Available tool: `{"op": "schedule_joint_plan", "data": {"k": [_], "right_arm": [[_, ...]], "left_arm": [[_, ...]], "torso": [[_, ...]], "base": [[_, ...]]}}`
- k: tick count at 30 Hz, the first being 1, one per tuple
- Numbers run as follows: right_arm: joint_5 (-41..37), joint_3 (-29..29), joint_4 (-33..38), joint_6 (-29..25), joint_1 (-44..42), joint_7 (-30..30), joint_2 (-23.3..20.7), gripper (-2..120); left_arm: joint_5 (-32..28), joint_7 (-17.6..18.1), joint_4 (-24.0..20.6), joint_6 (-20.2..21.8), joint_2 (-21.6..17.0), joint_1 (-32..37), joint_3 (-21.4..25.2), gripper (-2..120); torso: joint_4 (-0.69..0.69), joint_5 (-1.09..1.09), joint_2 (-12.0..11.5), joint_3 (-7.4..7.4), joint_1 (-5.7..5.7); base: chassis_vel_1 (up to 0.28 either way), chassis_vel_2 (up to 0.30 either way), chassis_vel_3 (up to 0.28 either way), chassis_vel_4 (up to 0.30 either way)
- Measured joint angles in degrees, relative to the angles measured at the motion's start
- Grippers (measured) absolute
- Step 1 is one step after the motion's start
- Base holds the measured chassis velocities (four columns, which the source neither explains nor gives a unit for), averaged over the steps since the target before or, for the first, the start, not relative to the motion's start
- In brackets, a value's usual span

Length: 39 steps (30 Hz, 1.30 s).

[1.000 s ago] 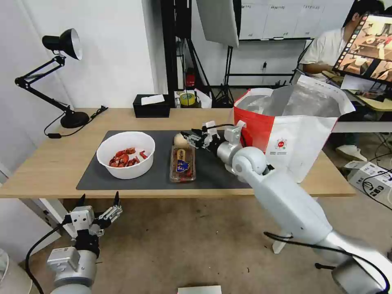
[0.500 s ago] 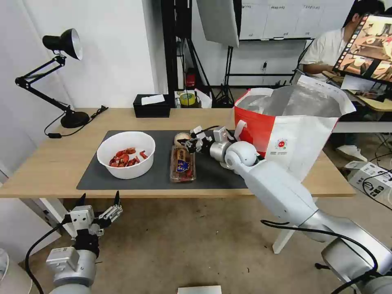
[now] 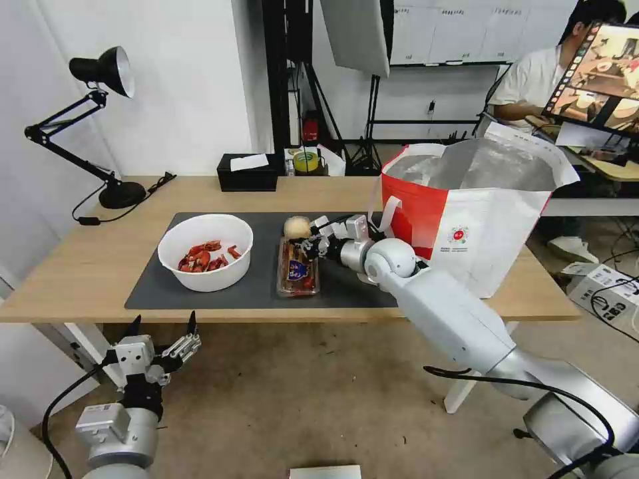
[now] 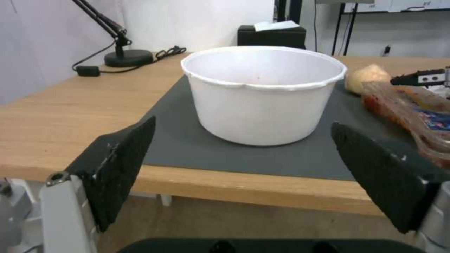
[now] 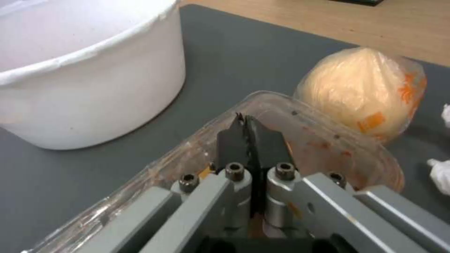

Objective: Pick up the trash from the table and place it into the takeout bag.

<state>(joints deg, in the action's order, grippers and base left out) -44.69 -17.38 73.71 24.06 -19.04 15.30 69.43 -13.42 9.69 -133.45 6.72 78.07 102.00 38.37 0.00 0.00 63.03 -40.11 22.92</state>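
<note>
On the dark mat of the table stands a white bowl with red crayfish shells. To its right lies the clear box, with the beige ball at its far end. A crumpled napkin lies beside the ball. My right gripper is shut on the box's far end near the ball. The red-and-white takeout bag stands open on the right. My left gripper hangs open in front of the table's front edge, facing the bowl.
A black desk lamp stands at the table's far left with its cord trailing. A black tissue box and a tape roll sit at the far edge. Bare wood lies left of the mat.
My right gripper has come down and toward me, from beside the ball onto the clear box's far end. The left arm and the trash have stayed put.
</note>
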Motion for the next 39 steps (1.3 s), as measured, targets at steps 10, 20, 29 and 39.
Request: {"op": "schedule_joint_plan", "data": {"k": [10, 20, 29, 39], "right_arm": [[-0.5, 0.1, -0.4, 0.0, -1.0, -1.6, 0.2, 0], [-1.3, 0.5, -0.7, 0.8, -1.2, -2.4, -0.1, 0], [-1.9, 1.0, 0.6, 1.0, -1.4, -2.5, -0.1, 0], [-2.5, 2.5, 3.1, 0.7, -1.3, -3.1, -0.1, 0]], "left_arm": [[-0.1, -0.3, -0.1, 0.0, 0.0, 0.1, -0.2, 100], [-5.7, -2.3, 0.9, -0.1, -3.5, -1.1, -0.9, 100], [-18.9, -3.6, 1.0, 1.3, -10.4, -4.6, -2.6, 100], [-39.6, -3.9, 1.4, 4.3, -20.6, -12.4, -5.1, 100]], "torso": [[0.00, 0.00, 0.0, 0.00, 0.00], [0.00, -0.01, 0.0, 0.00, 0.00], [0.00, 0.00, 0.0, 0.00, 0.00], [0.00, 0.00, 0.0, 0.00, 0.00]], "base": [[0.000, 0.000, 0.000, 0.000], [0.000, 0.000, 0.000, 0.000], [0.000, 0.000, 0.000, 0.000], [0.000, 0.000, 0.000, 0.000]]}}
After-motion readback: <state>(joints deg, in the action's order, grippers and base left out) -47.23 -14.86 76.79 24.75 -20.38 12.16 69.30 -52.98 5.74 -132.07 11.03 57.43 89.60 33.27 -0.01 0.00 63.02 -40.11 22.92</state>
